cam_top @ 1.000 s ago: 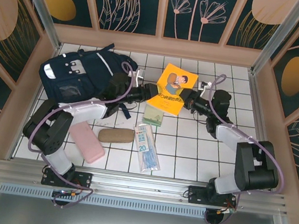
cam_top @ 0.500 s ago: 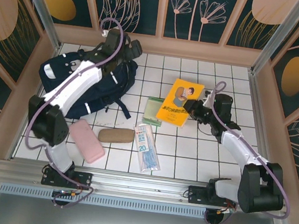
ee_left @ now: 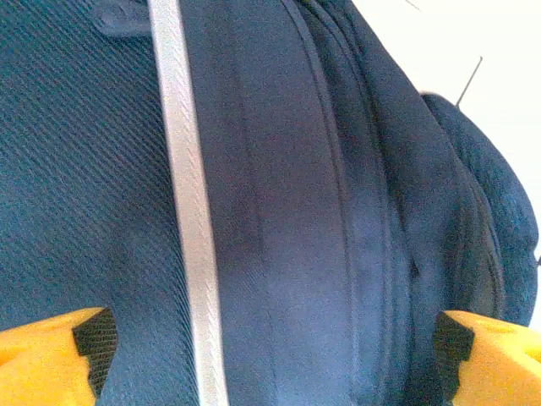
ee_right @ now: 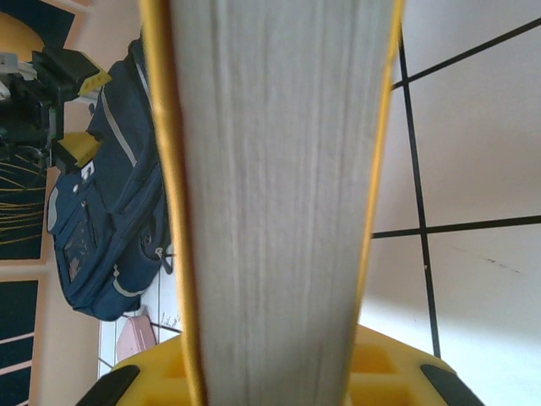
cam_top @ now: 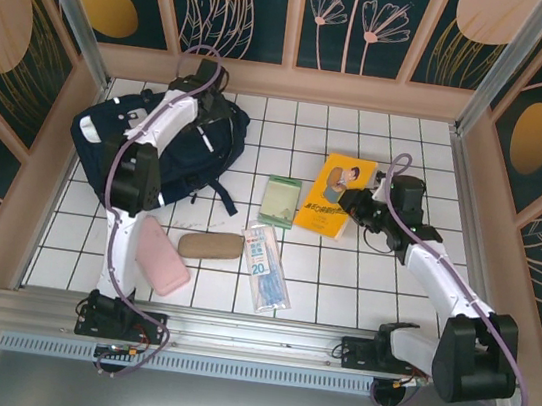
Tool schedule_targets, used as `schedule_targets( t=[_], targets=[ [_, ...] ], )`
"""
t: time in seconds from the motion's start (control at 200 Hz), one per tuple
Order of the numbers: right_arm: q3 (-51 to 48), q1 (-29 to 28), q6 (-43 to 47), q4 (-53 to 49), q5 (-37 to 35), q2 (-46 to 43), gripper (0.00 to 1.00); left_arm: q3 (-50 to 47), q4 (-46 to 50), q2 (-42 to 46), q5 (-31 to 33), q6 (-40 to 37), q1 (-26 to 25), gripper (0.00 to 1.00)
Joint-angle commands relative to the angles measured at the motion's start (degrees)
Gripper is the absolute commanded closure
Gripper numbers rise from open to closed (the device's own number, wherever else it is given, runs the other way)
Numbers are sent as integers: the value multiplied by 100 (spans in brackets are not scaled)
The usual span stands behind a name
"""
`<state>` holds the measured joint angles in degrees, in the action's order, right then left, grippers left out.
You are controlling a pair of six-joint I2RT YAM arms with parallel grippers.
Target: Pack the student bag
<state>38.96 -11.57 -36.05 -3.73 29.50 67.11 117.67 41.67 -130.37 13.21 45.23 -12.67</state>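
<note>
This looks like a robotics lab cell rather than a lived-in room. A white-tiled desk (cam_top: 362,276) is boxed in by bare aluminium posts (cam_top: 510,60) and printed wall panels (cam_top: 377,26) of leaves and flowers, much like a stage backdrop. Two white-and-black machines, the left arm (cam_top: 158,129) and the right arm (cam_top: 433,271), are bolted to a metal rail (cam_top: 252,337) at the near edge. Lilac cables (cam_top: 203,52) loop along them.

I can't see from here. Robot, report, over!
Left gripper open over bag. Right gripper shut on book. Green pad between book and bag.
</note>
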Motion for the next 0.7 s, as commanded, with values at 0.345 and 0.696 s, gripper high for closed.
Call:
schedule_targets(
  t=[0.345,0.696],
  targets=[
    [15,88,174,259,87,-205,100,-764,-1675,87,-1507,117,426,14],
    [67,111,129,216,161,-143,100,-1343,-2962,90,-2443,516,643,45]
  ],
)
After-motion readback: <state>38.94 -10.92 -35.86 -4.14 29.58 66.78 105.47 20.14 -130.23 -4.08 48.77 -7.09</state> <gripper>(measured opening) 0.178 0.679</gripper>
